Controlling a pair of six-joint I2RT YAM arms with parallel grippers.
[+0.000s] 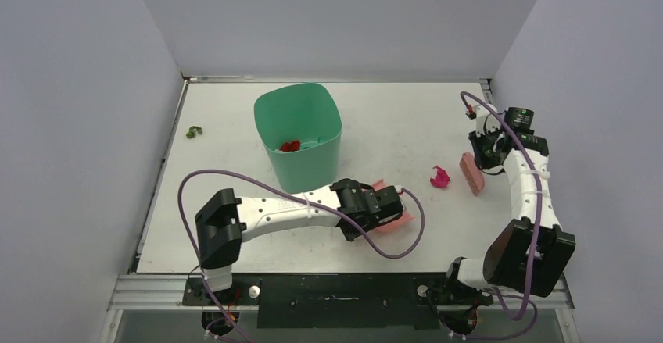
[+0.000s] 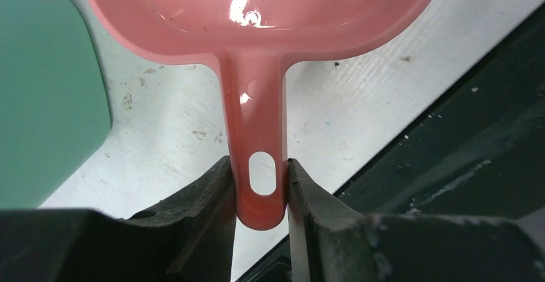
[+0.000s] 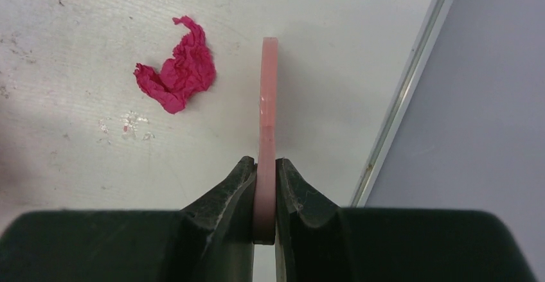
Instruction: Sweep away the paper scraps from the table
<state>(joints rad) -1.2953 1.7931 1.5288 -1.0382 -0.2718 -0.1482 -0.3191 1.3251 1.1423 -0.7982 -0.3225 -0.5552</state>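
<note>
Left jaws tight on dustpan handle (image 2: 257,121), arm (image 1: 274,210) bent; right jaws (elbow (image 1: 530,254) bent) tight on brush (image 3: 268,102).

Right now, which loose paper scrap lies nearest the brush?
The crumpled red scrap, just left of the pink brush. The olive green scrap sits at the far left edge of the table; another red wad lies inside the green bin.

Light: bright, even, overhead.
Glare: white streak on pink dustpan (image 2: 257,22), top centre, left wrist view.
Shadows: faint, soft on the table (image 1: 227,108).
Focus: bottom of wrist views blurred.
</note>
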